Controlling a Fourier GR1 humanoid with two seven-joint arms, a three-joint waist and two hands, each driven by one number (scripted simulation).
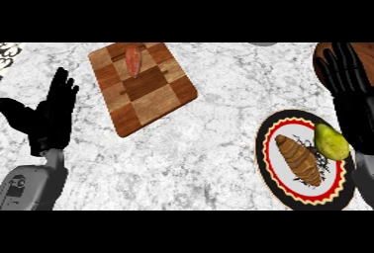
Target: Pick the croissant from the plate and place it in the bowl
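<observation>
Right hand, fingers straight, hovers just beside the plate's croissant.

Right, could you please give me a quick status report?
Left hand open, resting. Right hand open, holding nothing. Brown croissant on red-rimmed round plate. Green pear beside it.

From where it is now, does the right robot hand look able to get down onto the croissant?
Probably yes. The right robot hand is open just above and right of the plate, and the croissant lies uncovered. The pear sits close beside it on the robot hand's side, so it may get nudged.
</observation>
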